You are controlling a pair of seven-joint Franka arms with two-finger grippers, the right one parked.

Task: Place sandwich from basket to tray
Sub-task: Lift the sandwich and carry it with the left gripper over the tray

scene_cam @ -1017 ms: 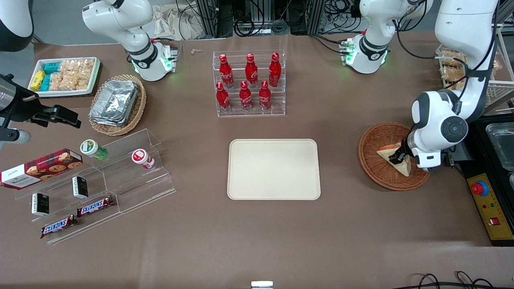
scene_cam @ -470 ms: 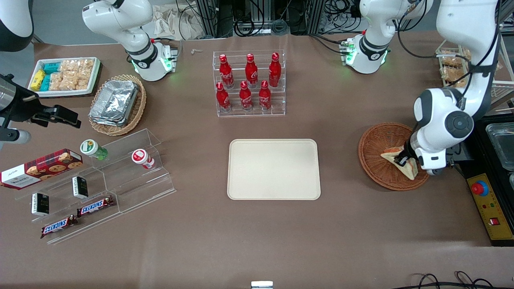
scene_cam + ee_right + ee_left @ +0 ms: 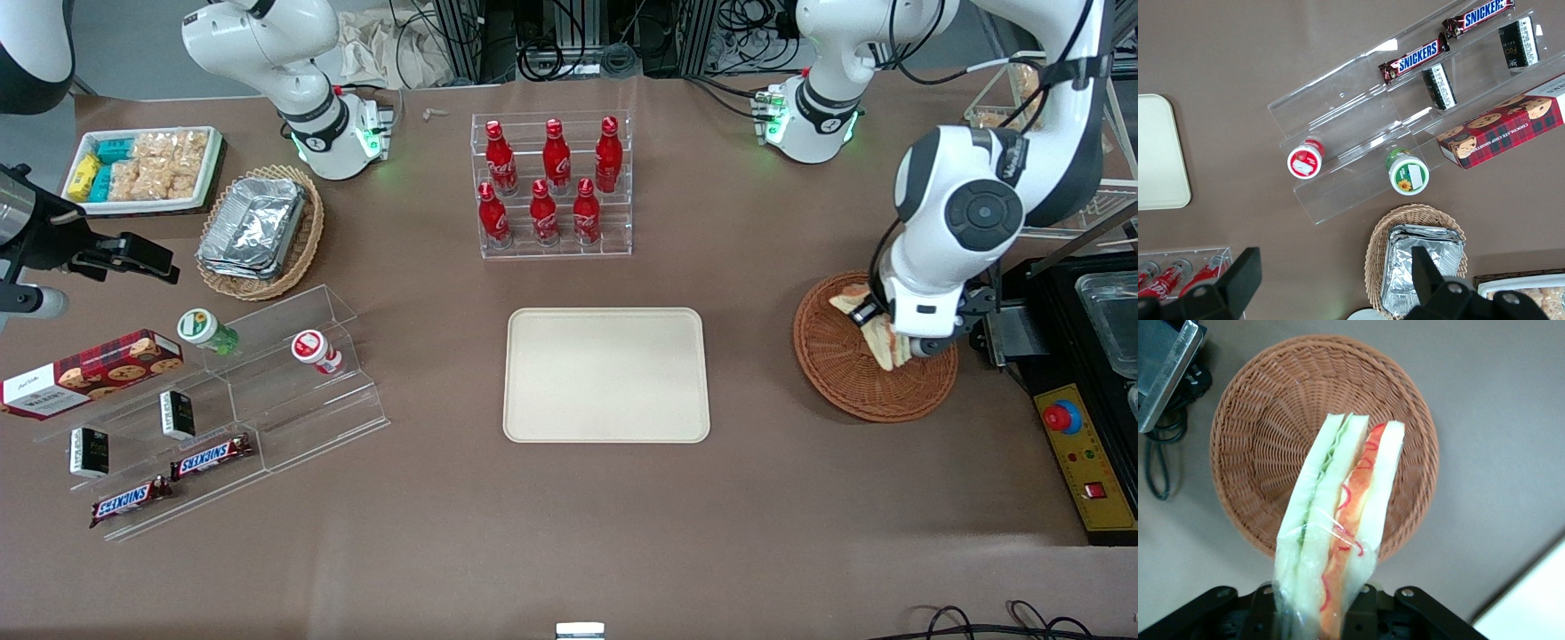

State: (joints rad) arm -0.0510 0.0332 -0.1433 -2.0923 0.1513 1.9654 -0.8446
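My left gripper [image 3: 867,313] is shut on the sandwich [image 3: 880,333], a wrapped wedge of pale bread with red-orange and green filling, and holds it lifted above the round reddish-brown basket [image 3: 840,378]. In the left wrist view the sandwich [image 3: 1338,533] hangs from the gripper [image 3: 1317,613] over the empty basket [image 3: 1258,453]. The cream-beige tray [image 3: 606,374] lies flat mid-table, toward the parked arm from the basket, with nothing on it; its corner shows in the left wrist view [image 3: 1531,607].
A clear rack of red bottles [image 3: 551,187] stands farther from the camera than the tray. A black control box with a red button [image 3: 1080,449] lies beside the basket at the table's working-arm end. A stepped acrylic shelf with snacks [image 3: 222,400] lies toward the parked arm's end.
My left gripper has risen out of the basket with the sandwich in it and shifted farther from the camera; the sandwich no longer rests on the basket's floor.
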